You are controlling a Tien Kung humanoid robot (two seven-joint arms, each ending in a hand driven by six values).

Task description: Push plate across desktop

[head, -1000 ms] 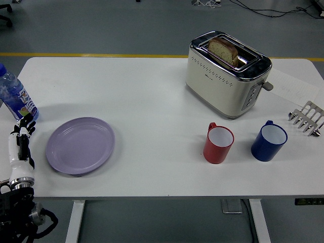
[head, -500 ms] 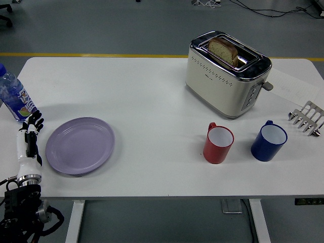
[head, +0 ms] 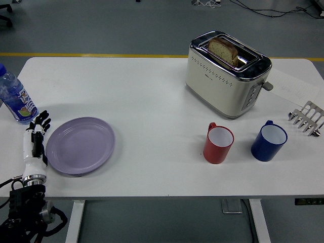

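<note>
Since the earlier frames the left hand [head: 35,144] had slid rightward and a little farther over the table, ending just beside the left rim of the lilac plate [head: 80,145], where a second before it had lain well clear of it; whether it touched the rim could not be told. The hand lay flat and held nothing, its fingers [head: 41,121] stretched out straight and slightly fanned toward the far side, their dark tips close to the base of the water bottle [head: 14,97] that stood at the table's left edge. The plate had not shifted; it sat on the near left part of the white table [head: 152,101], empty and flat. At the far right stood a cream and chrome toaster [head: 227,74] with a slice of bread [head: 223,49] upright in its slot. Nearer, right of centre, a red mug [head: 218,143] and a blue mug [head: 269,140] stood side by side but apart, both upright. A metal toast rack [head: 307,118] rested at the right edge, with a sheet of paper [head: 293,86] beyond it.
</note>
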